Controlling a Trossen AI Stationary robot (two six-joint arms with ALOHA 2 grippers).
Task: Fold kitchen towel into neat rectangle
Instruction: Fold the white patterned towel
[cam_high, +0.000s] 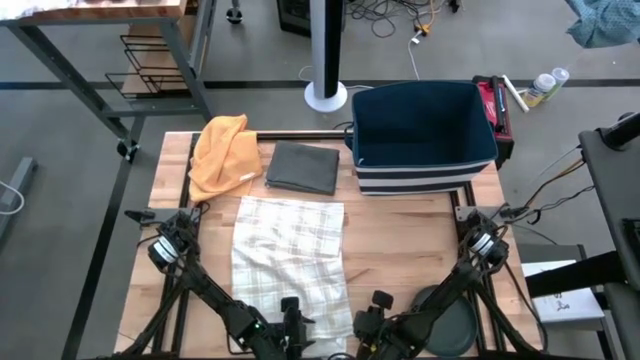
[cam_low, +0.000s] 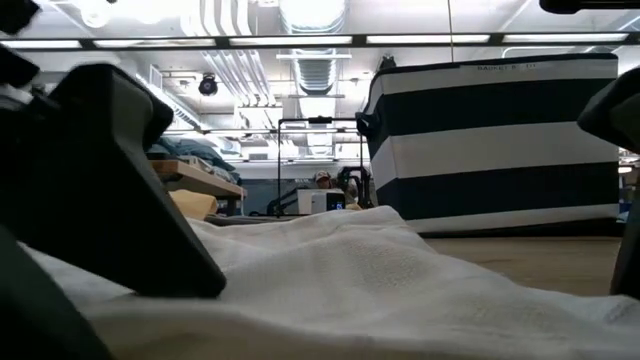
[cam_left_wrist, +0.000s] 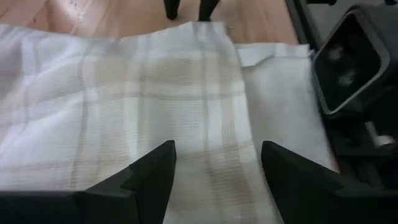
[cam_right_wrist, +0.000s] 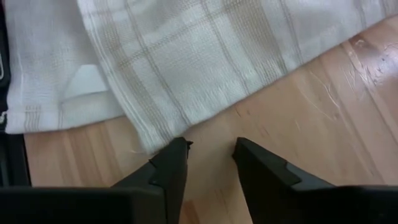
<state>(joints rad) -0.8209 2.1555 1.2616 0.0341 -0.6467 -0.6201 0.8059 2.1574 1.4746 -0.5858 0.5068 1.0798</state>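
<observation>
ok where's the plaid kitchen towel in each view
high view: plaid kitchen towel centre table, before the striped bin.
low view: white foreground, bin behind.
left wrist view: fills the picture.
right wrist view: upper part.
Shared landmark: the bin, high and low views only.

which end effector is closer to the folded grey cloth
Left, narrowly. The left end effector hangs over the near end of the white plaid towel, roughly in line with the grey cloth beyond it. The right end effector sits off the towel's near right corner, farther sideways.

Two dark six-joint arms: matte black links, round silver-ringed joints near the desk's side edges, black cables alongside. Fingers (cam_left_wrist: 155, 171) black, angular, tapered.
</observation>
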